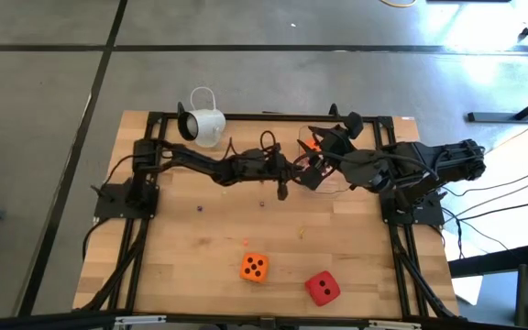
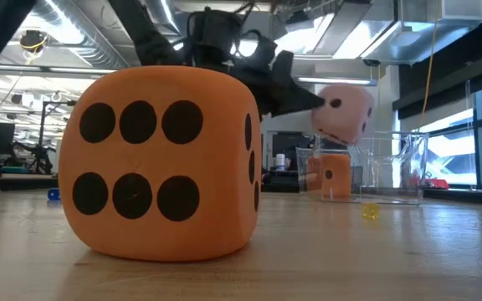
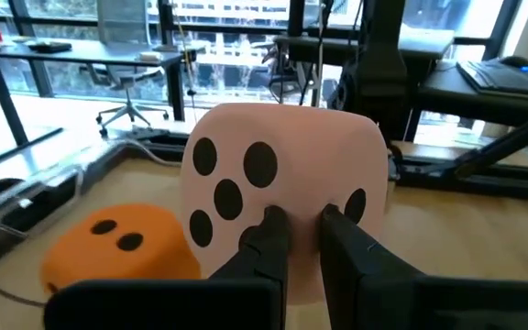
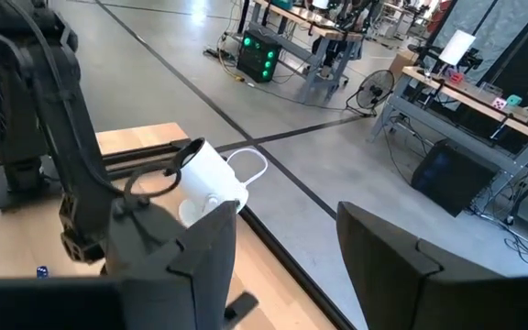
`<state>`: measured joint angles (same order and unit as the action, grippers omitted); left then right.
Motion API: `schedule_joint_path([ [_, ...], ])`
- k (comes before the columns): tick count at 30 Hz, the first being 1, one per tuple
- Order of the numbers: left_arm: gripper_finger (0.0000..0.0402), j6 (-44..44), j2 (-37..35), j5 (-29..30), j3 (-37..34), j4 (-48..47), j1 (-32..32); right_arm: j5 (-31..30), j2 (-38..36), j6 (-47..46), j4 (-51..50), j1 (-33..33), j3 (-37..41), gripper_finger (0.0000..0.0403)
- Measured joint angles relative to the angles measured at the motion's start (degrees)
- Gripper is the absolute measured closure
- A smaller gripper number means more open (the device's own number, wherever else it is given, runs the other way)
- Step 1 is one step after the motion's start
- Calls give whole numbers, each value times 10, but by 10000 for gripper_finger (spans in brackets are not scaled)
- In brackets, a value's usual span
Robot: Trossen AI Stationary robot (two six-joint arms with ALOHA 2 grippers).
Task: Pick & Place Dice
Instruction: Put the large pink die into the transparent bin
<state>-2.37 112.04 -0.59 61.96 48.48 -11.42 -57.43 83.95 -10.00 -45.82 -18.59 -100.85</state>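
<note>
Pale pink soft foam die (image 3: 282, 183) pinched in left gripper (image 3: 302, 225), held in the air above the clear plastic box (image 2: 365, 171).
Left fingers (image 3: 269, 234) are nearly closed on a fold of the die's face, so the grip looks thin; the foam could slip out or spring free early. One orange foam die (image 3: 117, 243) already sits in the box just below, so the pink one may land on it and bounce over the wall. Right gripper (image 4: 287, 252) waits with its fingers wide apart and nothing between them, close by the box; a swing of the left arm could clip it. Second orange die (image 1: 254, 267) and red foam die (image 1: 322, 287) lie near the front edge of the wooden table (image 1: 200, 238), well apart from the box.
</note>
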Motion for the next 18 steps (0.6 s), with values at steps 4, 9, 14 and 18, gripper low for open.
schedule_joint_path([
  [4, 376, 0, 22, 0, 13, 2, 0, 3, 2, -1, 0, 0, 0, 213],
  [9, 375, 7, 27, 21, 14, -5, 0, 16, 5, -5, -1, 0, 0, 213],
  [14, 364, 21, 27, 41, 14, -7, 0, 18, 8, -14, -1, 0, 0, 213],
  [18, 353, 22, 27, 40, 14, -11, 0, 28, 10, -15, 0, 0, 0, 213],
])
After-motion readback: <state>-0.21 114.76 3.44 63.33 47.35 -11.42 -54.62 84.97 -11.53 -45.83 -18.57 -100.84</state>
